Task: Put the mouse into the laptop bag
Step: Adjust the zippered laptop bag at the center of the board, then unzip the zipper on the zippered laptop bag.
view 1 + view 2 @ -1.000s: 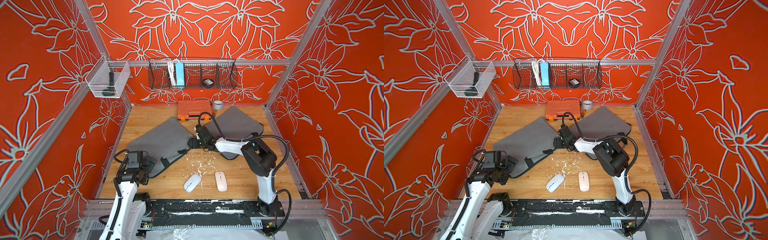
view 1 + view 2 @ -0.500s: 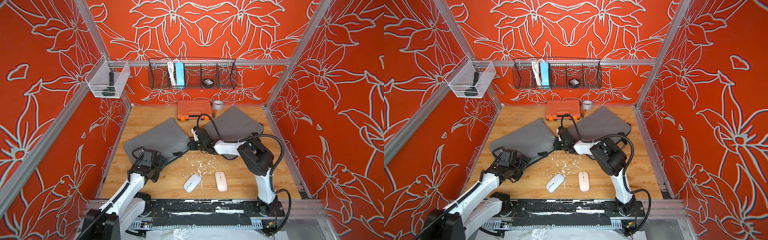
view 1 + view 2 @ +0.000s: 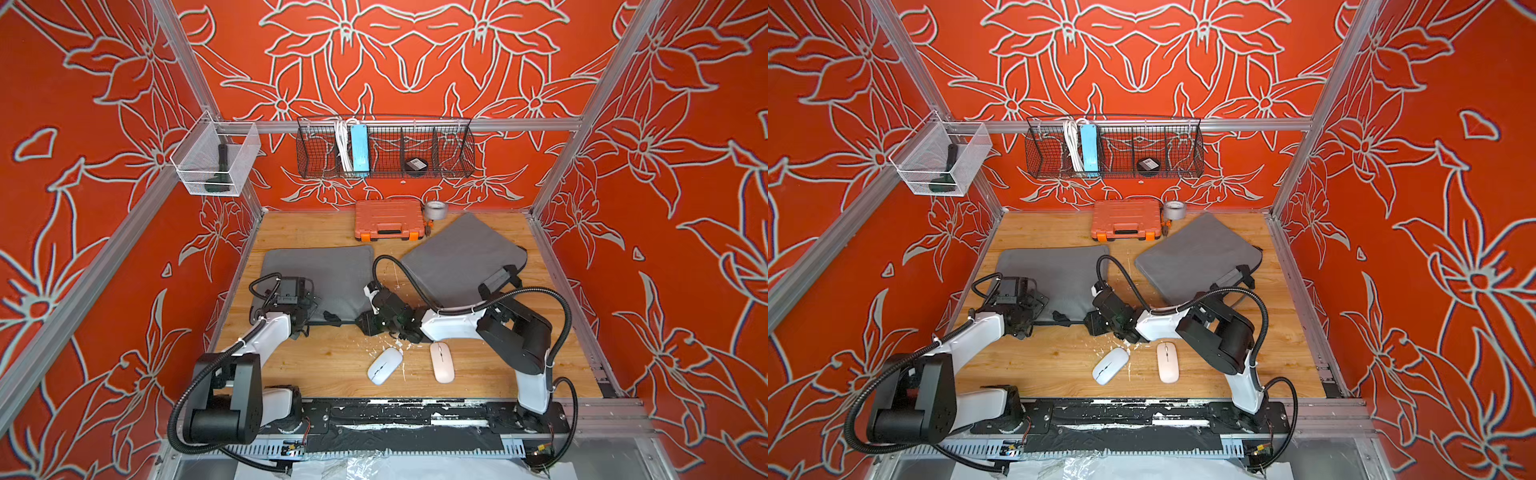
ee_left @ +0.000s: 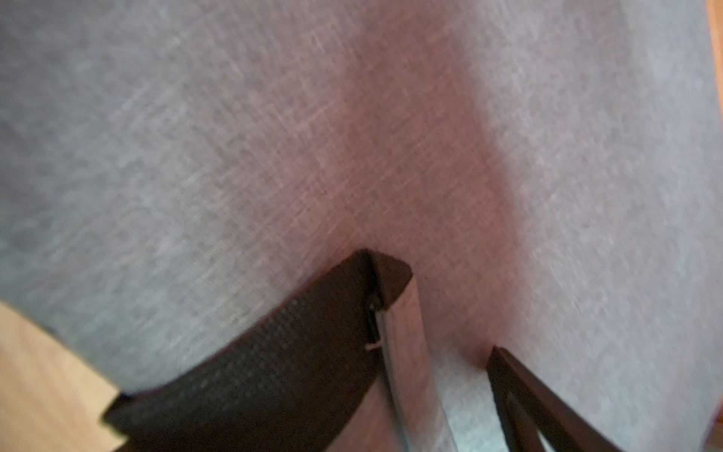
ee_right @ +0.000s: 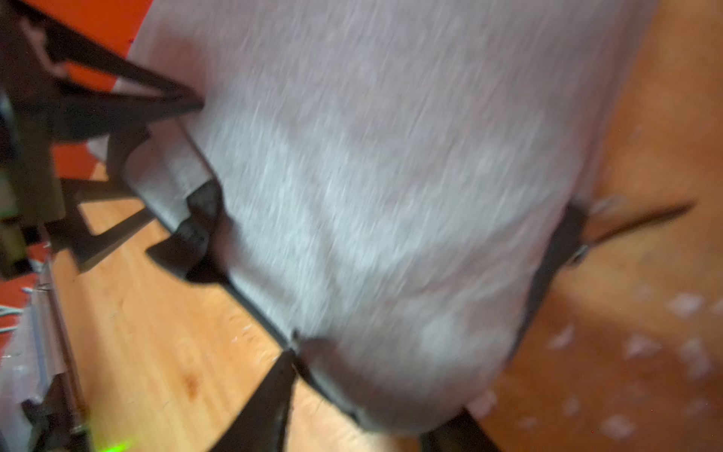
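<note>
Right now the white mouse (image 3: 385, 365) lies tilted on the wooden tabletop (image 3: 316, 365) near its front edge. The pink mouse (image 3: 441, 362) lies just beside it, straighter, on the right arm's side; both are out on the wood, outside the bags. White flecks (image 3: 392, 343) are scattered over the wood just behind them. Behind the mice the gray laptop bag (image 3: 328, 274) lies flat, with a gripper down low at each of its near corners. The right gripper (image 5: 375, 381) is at the corner closest to the mice. In the right wrist view its fingers stand apart with the bag's rounded corner between them, but the picture is smeared and I cannot tell whether they pinch the cloth or stand clear of it. The left gripper (image 4: 430, 301) is at the other near corner, released, its jaws spread wide over the bag's black strap and gray cloth. A second gray bag (image 3: 461, 257) lies to the right and farther back, turned at an angle, a black strap (image 3: 498, 278) at its near side. Against the back wall sit an orange tool case (image 3: 388, 219) and, just beside it, a roll of tape (image 3: 435, 210). Higher up hang a wire basket (image 3: 316, 158) with a blue power strip (image 3: 359, 150) in it and a clear bin (image 3: 245, 145) holding a dark tool (image 3: 220, 170)
</note>
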Motion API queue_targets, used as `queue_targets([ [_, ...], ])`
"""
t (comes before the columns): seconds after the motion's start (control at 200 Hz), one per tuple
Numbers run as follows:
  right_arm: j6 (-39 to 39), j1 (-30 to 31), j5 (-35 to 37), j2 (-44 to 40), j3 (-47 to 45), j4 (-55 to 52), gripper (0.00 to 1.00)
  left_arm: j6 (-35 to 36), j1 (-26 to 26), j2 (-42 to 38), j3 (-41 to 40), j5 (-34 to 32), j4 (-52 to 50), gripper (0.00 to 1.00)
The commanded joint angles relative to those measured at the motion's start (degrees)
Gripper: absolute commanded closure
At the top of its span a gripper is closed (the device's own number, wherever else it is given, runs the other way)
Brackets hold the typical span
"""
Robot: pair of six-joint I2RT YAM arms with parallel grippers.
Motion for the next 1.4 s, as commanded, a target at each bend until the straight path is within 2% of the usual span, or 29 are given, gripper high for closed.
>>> queue_targets([
  [0.0, -4.5, 0.2, 1.4, -6.2, -3.9, -1.8, 0.33, 5.1, 0.6, 2.4, 0.5, -0.8, -5.8, 0.04],
  [0.11, -10.5, -0.6, 5.1, -12.7, -9.0, -0.4, 0.23, 6.2, 1.1, -0.9, 0.0, -0.9, -7.0, 0.03],
  [0.265, -17.5, -5.2, 3.3, -18.4, -13.3, 0.4, 0.21, 5.7, 1.2, -11.4, -3.0, 1.0, -8.3, 0.03],
  [0.38, -21.5, -10.0, 0.8, -17.5, -13.0, -0.2, 0.25, 3.8, 1.2, -20.9, -6.5, 4.9, -9.2, 0.03],
  [0.49, -25.8, -14.2, -5.9, -13.9, -12.6, 3.6, 0.32, 2.8, 1.1, -27.9, -11.6, 13.4, -5.4, 0.03],
  [0.581, -29.1, -16.6, -13.1, -9.7, -9.0, 3.4, 0.38, 1.3, 1.2, -32.0, -14.1, 16.7, -4.6, 0.03],
  [0.661, -31.3, -18.0, -19.2, -5.8, -5.1, 2.3, 0.38, 0.8, 1.1, -34.6, -15.5, 18.9, -3.6, 0.03],
  [0.786, -34.2, -18.5, -21.4, -0.5, 0.0, 0.5, 0.38, 0.5, 1.0, -35.5, -16.4, 21.1, -2.5, 0.03],
  [0.961, -36.3, -19.0, -24.4, 5.3, 6.9, -3.9, 0.39, -1.2, 0.9, -32.9, -18.3, 24.1, 0.5, 0.03],
  [1.081, -36.7, -19.0, -26.3, 7.4, 9.5, -6.6, 0.41, -0.9, 0.9, -31.8, -18.3, 23.9, 1.2, 0.03],
  [1.266, -36.5, -19.0, -27.6, 8.5, 10.6, -7.8, 0.42, -1.0, 0.9, -32.1, -18.3, 23.4, 1.5, 0.03],
  [1.391, -36.5, -19.0, -29.1, 8.6, 9.4, -7.0, 0.48, -1.1, 0.9, -31.8, -18.4, 23.2, 1.8, 0.03],
])
